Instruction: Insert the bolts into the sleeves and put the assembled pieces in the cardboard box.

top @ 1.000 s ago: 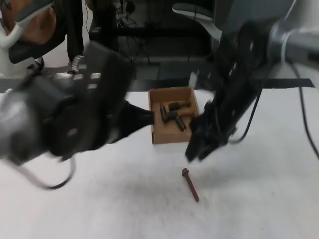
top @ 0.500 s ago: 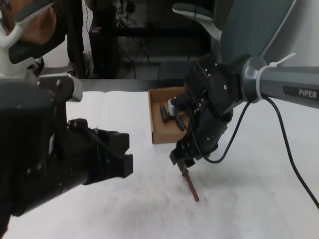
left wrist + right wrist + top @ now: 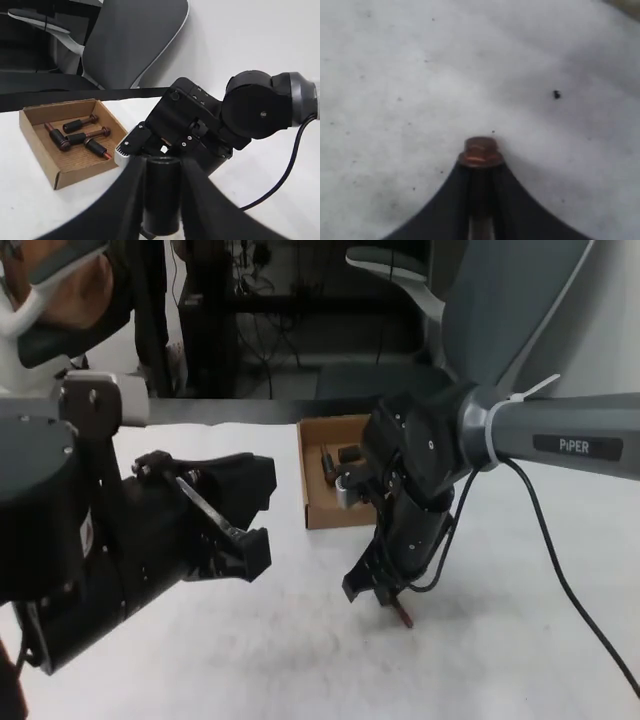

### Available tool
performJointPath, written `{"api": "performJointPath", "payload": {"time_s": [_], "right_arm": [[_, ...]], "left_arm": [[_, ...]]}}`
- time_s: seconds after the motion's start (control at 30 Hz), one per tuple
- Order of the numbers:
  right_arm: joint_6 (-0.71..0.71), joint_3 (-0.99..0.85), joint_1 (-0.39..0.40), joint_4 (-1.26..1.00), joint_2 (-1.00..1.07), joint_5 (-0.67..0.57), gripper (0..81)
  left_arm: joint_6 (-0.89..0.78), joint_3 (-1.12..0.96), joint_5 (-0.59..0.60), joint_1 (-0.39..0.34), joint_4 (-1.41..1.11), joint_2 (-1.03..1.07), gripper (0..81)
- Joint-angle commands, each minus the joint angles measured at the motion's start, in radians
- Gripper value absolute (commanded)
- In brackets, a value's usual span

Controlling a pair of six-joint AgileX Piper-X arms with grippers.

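One bolt (image 3: 402,618), low centre of the high view, sits pinched in your right gripper (image 3: 377,592), one sleeve (image 3: 161,200) clamped in your left gripper (image 3: 161,172); lifted tilted, it may jam at the sleeve mouth.

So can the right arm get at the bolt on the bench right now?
Yes, it looks so: the right hand is down at the bench with the bolt between its fingers, head poking out. Nothing stands in its way; the left hand holds its sleeve off to the side.
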Motion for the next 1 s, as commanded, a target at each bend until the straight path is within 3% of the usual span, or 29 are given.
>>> {"api": "performJointPath", "payload": {"time_s": [0.0, 0.17, 0.33, 0.57, 0.7, 0.97], "right_arm": [[0.000, 0.003, 0.003, -0.035, -0.031, -0.038, 0.4], [0.027, 0.016, 0.003, -0.099, -0.192, -0.086, 0.4], [0.050, 0.156, 0.025, -0.327, -0.437, -0.233, 0.4], [0.174, 0.434, 0.149, -0.783, -0.687, -0.329, 0.4], [0.261, 0.524, 0.224, -1.022, -0.707, -0.327, 0.4], [0.272, 0.530, 0.249, -1.110, -0.695, -0.290, 0.4]], "left_arm": [[0.053, 0.022, 0.012, 0.002, -0.031, -0.010, 1.8], [0.072, 0.132, 0.008, 0.002, -0.214, -0.010, 1.8], [0.072, 0.256, 0.005, 0.002, -0.375, 0.003, 1.8], [0.064, 0.296, 0.024, -0.009, -0.542, 0.143, 1.8], [0.064, 0.297, 0.024, -0.054, -0.775, 0.265, 1.8], [0.060, 0.297, 0.010, -0.208, -0.912, 0.379, 1.8]]}}
